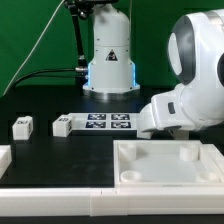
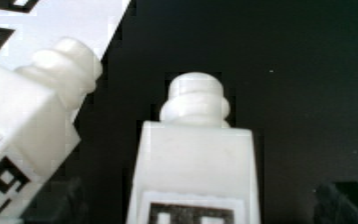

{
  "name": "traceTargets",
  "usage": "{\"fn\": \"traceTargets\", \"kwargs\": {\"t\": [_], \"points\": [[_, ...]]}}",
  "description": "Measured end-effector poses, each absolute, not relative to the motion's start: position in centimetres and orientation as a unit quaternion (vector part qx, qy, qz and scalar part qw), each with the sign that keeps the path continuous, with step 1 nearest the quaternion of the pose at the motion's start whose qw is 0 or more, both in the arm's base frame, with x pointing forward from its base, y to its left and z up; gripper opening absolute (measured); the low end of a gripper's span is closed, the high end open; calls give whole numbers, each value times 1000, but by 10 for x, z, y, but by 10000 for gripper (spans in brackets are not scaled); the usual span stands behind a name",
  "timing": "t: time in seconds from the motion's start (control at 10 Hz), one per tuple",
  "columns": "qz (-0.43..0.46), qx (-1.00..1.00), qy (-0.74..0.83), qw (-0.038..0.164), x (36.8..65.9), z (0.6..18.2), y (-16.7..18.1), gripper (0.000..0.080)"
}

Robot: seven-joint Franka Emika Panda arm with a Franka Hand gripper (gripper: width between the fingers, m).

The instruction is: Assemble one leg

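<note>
A leg (image 2: pixel 194 160) with a knobbed end fills the middle of my wrist view, and a second leg (image 2: pixel 30 115) lies tilted just beside it. My gripper is open and grasps nothing. In the exterior view, an outer leg (image 1: pixel 22 126) and an inner leg (image 1: pixel 62 126) lie to the left of the marker board (image 1: pixel 108 122). My arm (image 1: pixel 190 85) fills the right.
</note>
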State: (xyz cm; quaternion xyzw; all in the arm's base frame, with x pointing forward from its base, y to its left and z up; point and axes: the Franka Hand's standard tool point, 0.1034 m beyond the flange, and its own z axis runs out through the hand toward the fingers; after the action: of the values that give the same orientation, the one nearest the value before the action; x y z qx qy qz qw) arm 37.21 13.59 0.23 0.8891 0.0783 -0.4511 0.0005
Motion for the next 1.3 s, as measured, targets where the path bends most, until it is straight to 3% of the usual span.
{"fn": "traceTargets", "kwargs": {"t": [0.1,0.3,0.4,0.5,1.1,1.3], "points": [[-451,889,78,0,372,2,136,649],[-451,889,78,0,372,2,136,368],[-451,889,78,0,372,2,136,368],[-451,889,78,0,372,2,136,288],[-453,888,77,0,372,4,137,289],[-461,884,79,1,374,34,137,291]]}}
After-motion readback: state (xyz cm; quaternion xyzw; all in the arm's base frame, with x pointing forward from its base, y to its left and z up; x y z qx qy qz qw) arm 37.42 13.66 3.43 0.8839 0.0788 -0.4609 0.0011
